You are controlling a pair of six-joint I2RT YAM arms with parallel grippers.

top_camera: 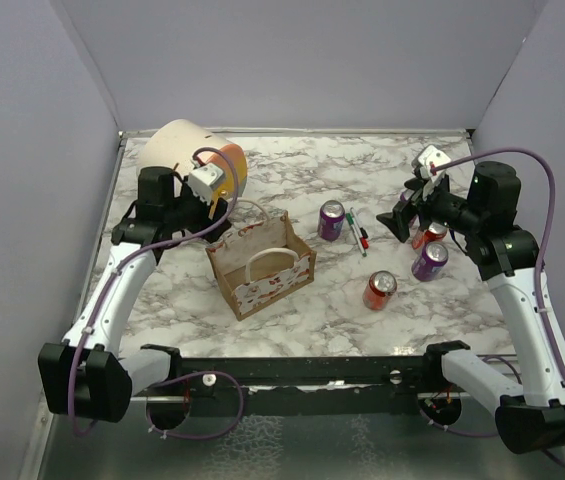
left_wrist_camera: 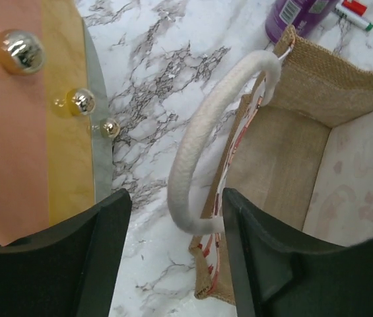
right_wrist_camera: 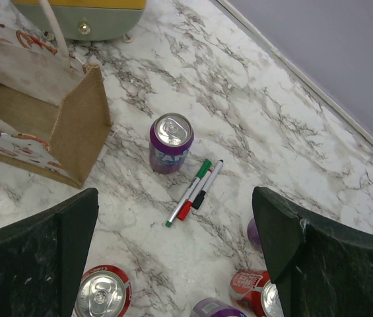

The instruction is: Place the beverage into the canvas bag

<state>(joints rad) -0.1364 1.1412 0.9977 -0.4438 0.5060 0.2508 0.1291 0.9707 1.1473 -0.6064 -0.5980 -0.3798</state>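
Note:
The tan canvas bag (top_camera: 260, 268) stands open at centre left, with cream loop handles and a white band with red marks. My left gripper (top_camera: 225, 222) hovers at its back left corner, open. In the left wrist view its fingers (left_wrist_camera: 110, 251) stand either side of one cream handle (left_wrist_camera: 199, 139) without closing on it; the bag's inside (left_wrist_camera: 292, 152) looks empty. A purple can (top_camera: 331, 220) stands right of the bag. My right gripper (top_camera: 402, 222) is open and empty, above a red can (top_camera: 429, 235) and a purple can (top_camera: 429, 260). Another red can (top_camera: 379, 290) stands nearer.
A large cream-and-orange cylinder (top_camera: 197, 155) lies behind the left gripper, close to its left finger (left_wrist_camera: 34, 132). Marker pens (top_camera: 358, 232) lie between the purple can and the right gripper, also in the right wrist view (right_wrist_camera: 196, 191). Grey walls enclose the marble table (top_camera: 302, 165).

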